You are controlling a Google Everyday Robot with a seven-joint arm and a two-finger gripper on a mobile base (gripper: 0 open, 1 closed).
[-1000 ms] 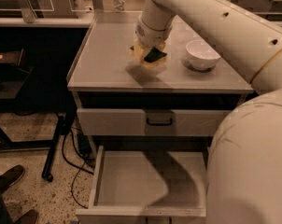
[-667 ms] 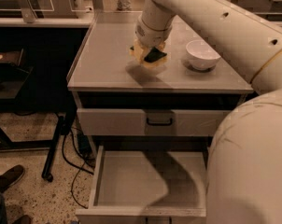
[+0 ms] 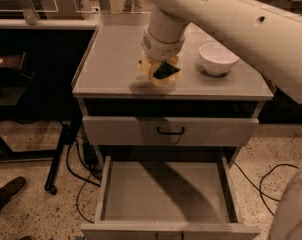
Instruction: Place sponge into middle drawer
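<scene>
My gripper (image 3: pixel 160 70) hangs from the big white arm over the front part of the grey cabinet top (image 3: pixel 111 59). It is shut on the sponge (image 3: pixel 166 71), whose dark green layer shows between the pale yellow fingers. The sponge is held a little above the top and casts a shadow there. The middle drawer (image 3: pixel 166 191) is pulled out wide open below, with a bare flat grey floor. The gripper is above and behind it, not over it.
A white bowl (image 3: pixel 218 58) stands on the cabinet top to the right of the gripper. A closed grey drawer front with a dark bar handle (image 3: pixel 170 130) sits above the open drawer. Cables lie on the floor; a shoe (image 3: pixel 6 191) is at the lower left.
The gripper with the sponge has moved slightly towards the front edge of the cabinet top. The drawer and the bowl have not moved.
</scene>
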